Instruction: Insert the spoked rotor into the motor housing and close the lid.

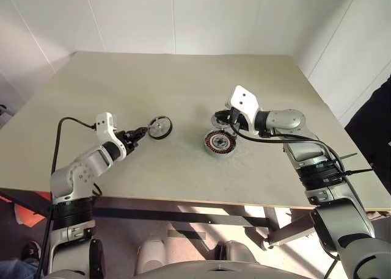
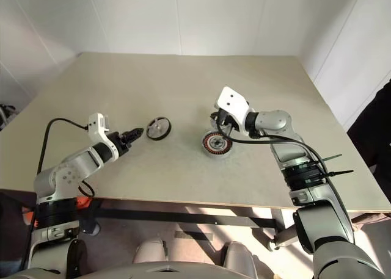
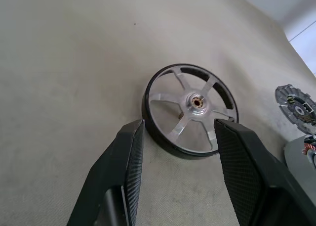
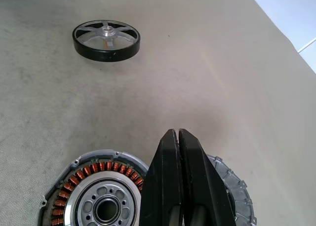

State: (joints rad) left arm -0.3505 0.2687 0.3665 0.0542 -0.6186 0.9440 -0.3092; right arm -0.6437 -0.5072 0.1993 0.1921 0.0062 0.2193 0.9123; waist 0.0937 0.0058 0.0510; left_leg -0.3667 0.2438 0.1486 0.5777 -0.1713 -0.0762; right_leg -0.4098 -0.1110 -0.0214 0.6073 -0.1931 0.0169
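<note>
Left fingers [image 3: 123,176] gape beside the spoked rotor [image 3: 190,110]; right fingers [image 4: 180,186] pinched closed, empty.

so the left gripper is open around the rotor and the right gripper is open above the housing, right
Not quite. The right gripper is shut: the right wrist view shows its two fingers pressed together above the housing. The left gripper is open, but both fingers are still short of the rotor.

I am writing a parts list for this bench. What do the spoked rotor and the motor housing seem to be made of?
Spoked rotor: probably metal; the spokes and hub look like bright brushed aluminium, and the outer rim has a smooth black finish, painted or coated.
Motor housing: likely cast grey metal with a dull finish; inside is a ring of orange windings that look like copper wire.
</note>
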